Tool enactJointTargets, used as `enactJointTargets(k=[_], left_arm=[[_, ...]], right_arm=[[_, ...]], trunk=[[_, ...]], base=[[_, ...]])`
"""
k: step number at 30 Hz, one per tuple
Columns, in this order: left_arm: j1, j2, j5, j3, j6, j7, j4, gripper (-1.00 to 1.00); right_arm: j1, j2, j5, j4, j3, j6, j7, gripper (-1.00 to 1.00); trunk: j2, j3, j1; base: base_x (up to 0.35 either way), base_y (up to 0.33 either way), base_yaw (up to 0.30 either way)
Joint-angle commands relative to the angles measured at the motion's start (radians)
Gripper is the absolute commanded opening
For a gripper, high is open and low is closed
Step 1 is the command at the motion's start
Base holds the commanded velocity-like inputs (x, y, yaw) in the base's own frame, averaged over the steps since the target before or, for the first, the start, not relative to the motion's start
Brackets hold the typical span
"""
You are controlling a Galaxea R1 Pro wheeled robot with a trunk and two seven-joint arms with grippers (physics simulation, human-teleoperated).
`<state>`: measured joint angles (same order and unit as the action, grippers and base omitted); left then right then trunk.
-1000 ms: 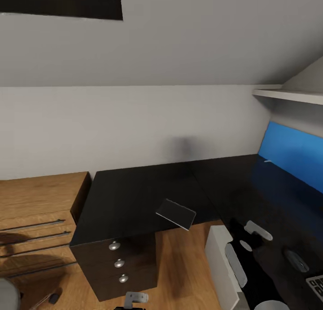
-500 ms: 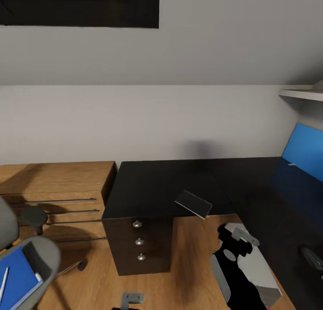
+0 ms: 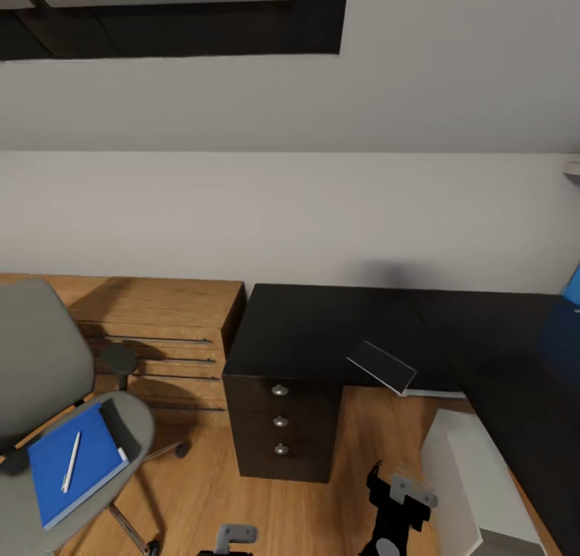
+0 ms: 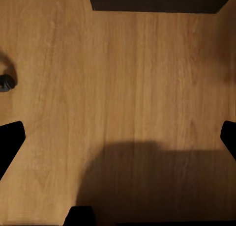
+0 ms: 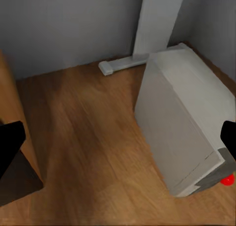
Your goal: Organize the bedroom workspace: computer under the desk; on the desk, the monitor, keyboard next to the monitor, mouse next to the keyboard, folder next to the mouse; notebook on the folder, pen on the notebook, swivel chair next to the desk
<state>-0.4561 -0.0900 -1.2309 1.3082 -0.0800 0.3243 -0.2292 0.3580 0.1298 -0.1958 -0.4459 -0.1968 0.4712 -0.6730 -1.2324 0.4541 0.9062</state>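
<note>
Head view: the camera is looking down at a grey wall, a wood floor and the corner of the room.
Chair: the swivel chair [image 3: 48, 395] is sitting at the lower left of the frame, its grey seat facing up and its base partly cut off by the frame edge.
Folder: the blue folder [image 3: 76, 459] is lying flat on the chair seat, a black strip along its upper right edge.
Pen: a thin white pen [image 3: 71, 462] is resting on top of the folder, pointing roughly up the frame.
Wooden cabinet: a low drawer cabinet [image 3: 173, 330] is standing behind the chair, touching the desk's left side.
Desk: the black desk [image 3: 322, 330] is filling the middle and right, with a knobbed drawer unit [image 3: 280, 421] under its left end.
Flat item: a small dark slab [image 3: 382, 366] is hanging over the desk's front edge; I cannot tell what it is.
Computer: the white tower [image 3: 475, 479] is standing on the floor at the lower right, beside the desk's right wing rather than clearly under it.
Left hand: the left gripper [image 4: 118, 137] is pointing at bare floor, fingers spread wide, holding nothing.
Right hand: the right gripper [image 5: 118, 147] is also spread wide and empty, aiming at the floor beside the tower.
Handling: the folder is probably light, thin and slightly flexible, so pinching a free edge near the seat rim looks best; the loose pen would likely roll off if the folder tilts.
</note>
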Motion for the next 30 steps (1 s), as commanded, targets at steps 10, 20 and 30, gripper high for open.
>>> enactJointTargets(k=[10,20,30], left_arm=[[-0.001,0.0,-0.012,0.008,-0.009,0.005,-0.001,1.0],[-0.001,0.0,-0.012,0.01,-0.01,0.004,-0.001,1.0],[-0.001,0.0,-0.012,0.011,-0.01,0.0,-0.001,1.0]], right_arm=[[0.001,-0.009,-0.019,0.239,-0.046,0.191,0.187,1.0],[0.0,-0.014,-0.024,0.334,-0.048,0.212,0.297,1.0],[0.0,-0.015,-0.024,0.338,-0.049,0.214,0.337,1.0]], trunk=[[-0.001,0.001,0.0],[-0.001,0.001,0.0],[-0.001,0.001,0.0]], base=[[-0.001,0.0,0.285],[0.0,0.0,0.212],[0.0,0.0,0.013]])
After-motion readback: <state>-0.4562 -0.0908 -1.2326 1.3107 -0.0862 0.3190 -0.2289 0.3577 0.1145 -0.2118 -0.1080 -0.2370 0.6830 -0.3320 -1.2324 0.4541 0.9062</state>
